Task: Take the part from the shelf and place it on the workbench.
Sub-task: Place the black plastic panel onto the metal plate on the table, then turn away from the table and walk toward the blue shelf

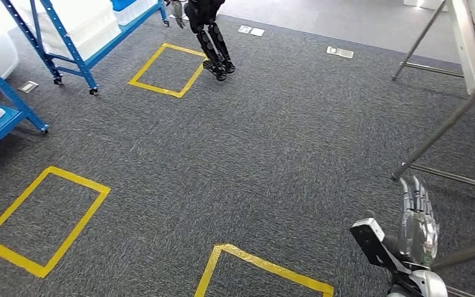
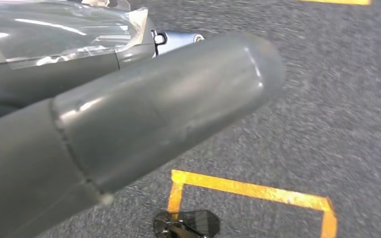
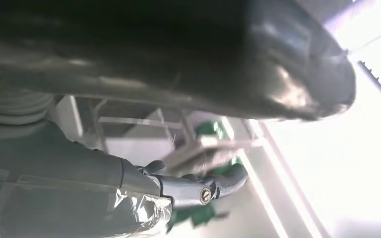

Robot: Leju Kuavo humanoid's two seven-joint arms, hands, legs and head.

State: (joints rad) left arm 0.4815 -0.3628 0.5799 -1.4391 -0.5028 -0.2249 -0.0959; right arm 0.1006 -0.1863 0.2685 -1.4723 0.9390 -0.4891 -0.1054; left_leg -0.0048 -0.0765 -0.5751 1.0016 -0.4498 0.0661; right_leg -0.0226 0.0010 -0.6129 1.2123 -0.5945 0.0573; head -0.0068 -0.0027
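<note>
Grey carpet everywhere; right robot hand (image 1: 417, 219) at 4 o'clock looks empty, fingers straight, left one (image 2: 129, 124) can't tell. Blue shelf (image 1: 68, 43) sits at 10 o'clock, so walking could clip it.

Grey carpet (image 1: 272, 142) marked with yellow tape squares (image 1: 44, 221), blue wheeled racks (image 1: 68, 43) at its far edge.

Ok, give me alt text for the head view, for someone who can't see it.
Grey carpeted floor marked with yellow tape rectangles, seen from above. The robot's silver right hand hangs at lower right, fingers straight, holding nothing. Blue metal shelf racks with white bins stand at upper left, another robot's black legs at top.
</note>
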